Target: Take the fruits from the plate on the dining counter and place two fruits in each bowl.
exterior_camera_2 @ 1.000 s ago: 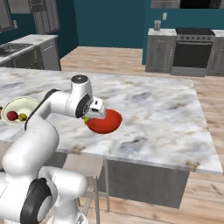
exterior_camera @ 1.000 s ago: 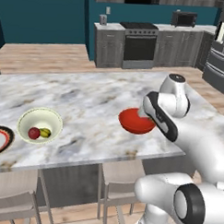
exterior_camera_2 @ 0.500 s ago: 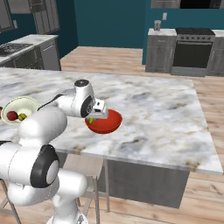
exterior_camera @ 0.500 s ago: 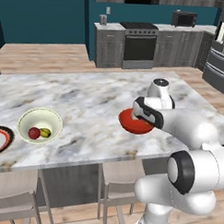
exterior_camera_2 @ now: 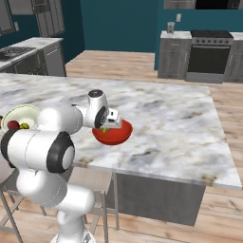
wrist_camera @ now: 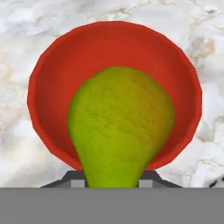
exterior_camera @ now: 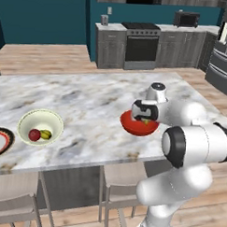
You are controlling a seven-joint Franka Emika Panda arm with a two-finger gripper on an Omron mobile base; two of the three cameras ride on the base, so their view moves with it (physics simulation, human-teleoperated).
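My gripper (exterior_camera: pixel 144 116) hangs just over the red bowl (exterior_camera: pixel 138 130) near the front right of the dining counter (exterior_camera: pixel 88 98), shut on the green pear (wrist_camera: pixel 120 127). In the hand view the pear covers the middle of the red bowl (wrist_camera: pixel 109 33), and I cannot tell if anything lies under it. From the right base view the gripper (exterior_camera_2: pixel 108 124) and pear (exterior_camera_2: pixel 105 129) sit above the red bowl (exterior_camera_2: pixel 114 136). The cream-white bowl (exterior_camera: pixel 40 113) at the left holds a dark red fruit (exterior_camera: pixel 34 135) and a small yellow-green one (exterior_camera: pixel 46 134). The plate (exterior_camera: pixel 8 138) lies at the far left edge.
Stools (exterior_camera: pixel 15 209) stand under the counter's front edge. Beyond the counter are wood floor, dark grey cabinets with a stove (exterior_camera: pixel 141 46), and a fridge (exterior_camera: pixel 225 50) at the right. The cream-white bowl (exterior_camera_2: pixel 26 109) also sits left of my arm.
The arm has folded and the hand has come down closer over the red bowl, the pear still held. Bowls and plate have not moved.
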